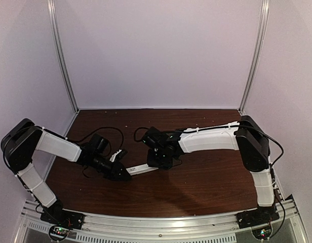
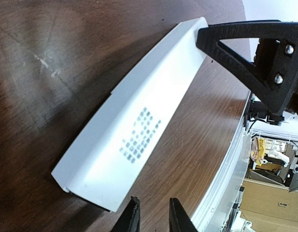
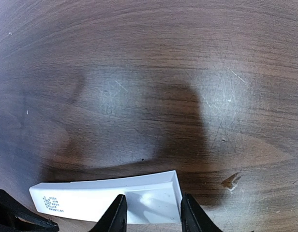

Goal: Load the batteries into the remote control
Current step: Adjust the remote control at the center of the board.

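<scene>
The remote control point(image 1: 142, 169) is a long white bar lying on the dark wood table between my two grippers. In the left wrist view the remote point(image 2: 134, 130) shows a printed grey label. In the right wrist view its right end point(image 3: 154, 198) has a smooth, closed surface with a shadow on it. My right gripper point(image 3: 153, 215) is open and hovers over that end; it also shows in the top view point(image 1: 158, 161). My left gripper point(image 2: 154, 217) is slightly open and empty, just beside the remote's other end; it also shows in the top view point(image 1: 124, 176). The batteries are out of view.
The aluminium front rail point(image 1: 161, 223) runs along the near table edge and also shows in the left wrist view point(image 2: 226, 183). White enclosure walls stand at the back and sides. A small chip point(image 3: 230, 181) marks the wood to the right of the remote.
</scene>
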Robot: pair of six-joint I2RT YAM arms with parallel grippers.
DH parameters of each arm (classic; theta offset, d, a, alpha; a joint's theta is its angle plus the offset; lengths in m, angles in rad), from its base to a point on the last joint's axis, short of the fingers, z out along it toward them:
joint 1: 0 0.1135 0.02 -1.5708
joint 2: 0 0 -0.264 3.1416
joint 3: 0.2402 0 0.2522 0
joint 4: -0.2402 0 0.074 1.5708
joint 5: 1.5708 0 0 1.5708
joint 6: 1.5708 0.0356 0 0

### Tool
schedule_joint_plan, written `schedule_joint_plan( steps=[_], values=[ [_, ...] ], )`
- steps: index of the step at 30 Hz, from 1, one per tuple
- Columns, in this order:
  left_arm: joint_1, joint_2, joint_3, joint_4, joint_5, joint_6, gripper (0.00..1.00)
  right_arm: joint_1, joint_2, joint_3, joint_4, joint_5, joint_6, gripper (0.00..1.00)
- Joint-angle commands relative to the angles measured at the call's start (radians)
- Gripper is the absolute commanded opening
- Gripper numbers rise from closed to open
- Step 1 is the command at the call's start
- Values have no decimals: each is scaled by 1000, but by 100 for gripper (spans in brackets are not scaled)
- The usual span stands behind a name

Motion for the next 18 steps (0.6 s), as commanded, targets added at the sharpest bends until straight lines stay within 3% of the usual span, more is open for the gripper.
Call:
schedule_joint_plan(
  steps=[1,8,12,18],
  values=[
    [3,-14,23,36,17,-9,21,7,73,-47,-140,33,-35,39],
    [11,-115,-16,-37,-50,-43,24,0,62,-56,-130,35,-51,40],
    [40,-184,-41,-74,-92,-59,28,-2,60,-59,-117,39,-65,49],
    [55,-110,-18,-48,-97,-44,29,-7,51,-75,-91,37,-79,52]
  ],
)
